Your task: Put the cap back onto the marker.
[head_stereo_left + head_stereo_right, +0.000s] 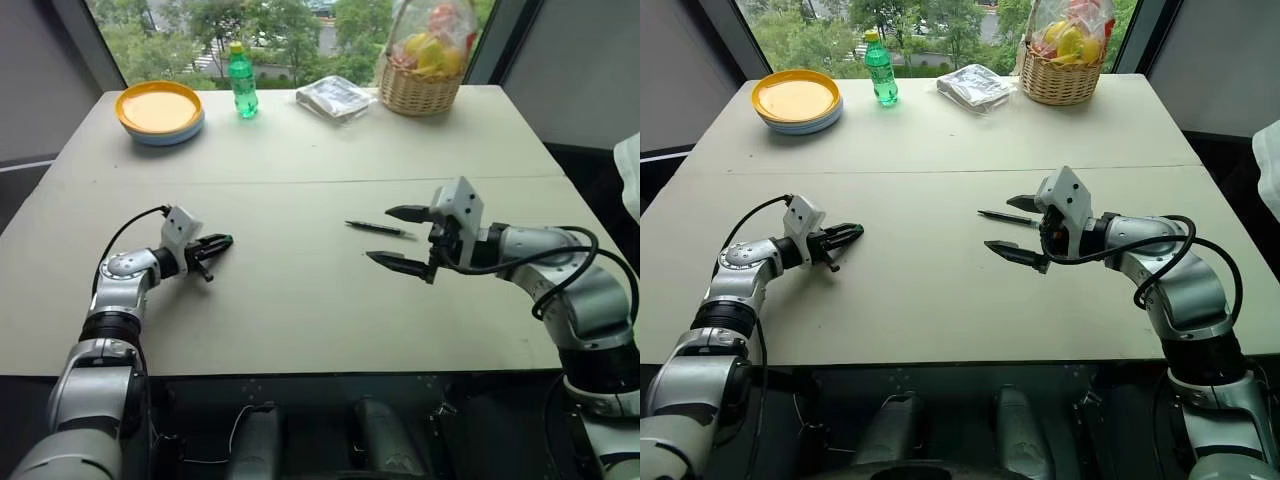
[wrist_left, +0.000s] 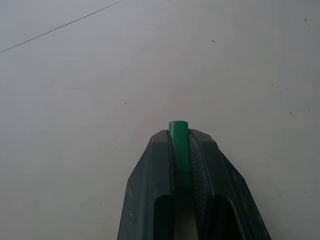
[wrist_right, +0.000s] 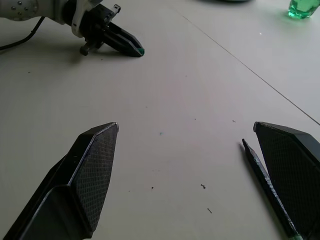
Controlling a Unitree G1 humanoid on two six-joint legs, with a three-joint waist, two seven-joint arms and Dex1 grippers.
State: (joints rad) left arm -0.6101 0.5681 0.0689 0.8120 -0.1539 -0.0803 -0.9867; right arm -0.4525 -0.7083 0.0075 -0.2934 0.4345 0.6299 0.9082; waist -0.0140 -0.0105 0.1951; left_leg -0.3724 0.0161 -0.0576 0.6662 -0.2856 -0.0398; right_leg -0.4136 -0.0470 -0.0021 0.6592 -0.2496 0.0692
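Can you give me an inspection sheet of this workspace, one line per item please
Surface: pale table with a seam running across it.
Job's things: green cap pinched in the left gripper; marker lying flat on the table, uncapped, beside the right gripper.
Clutter: stacked plates, green bottle, clear plastic packet and wrapped fruit basket, all along the far edge.
Grippers: left shut on the cap; right open, fingers spread, marker by one of them, not gripped.
Cables: black cable on the left wrist, black cable looped over the right forearm.
Surroundings: window with trees behind the table.
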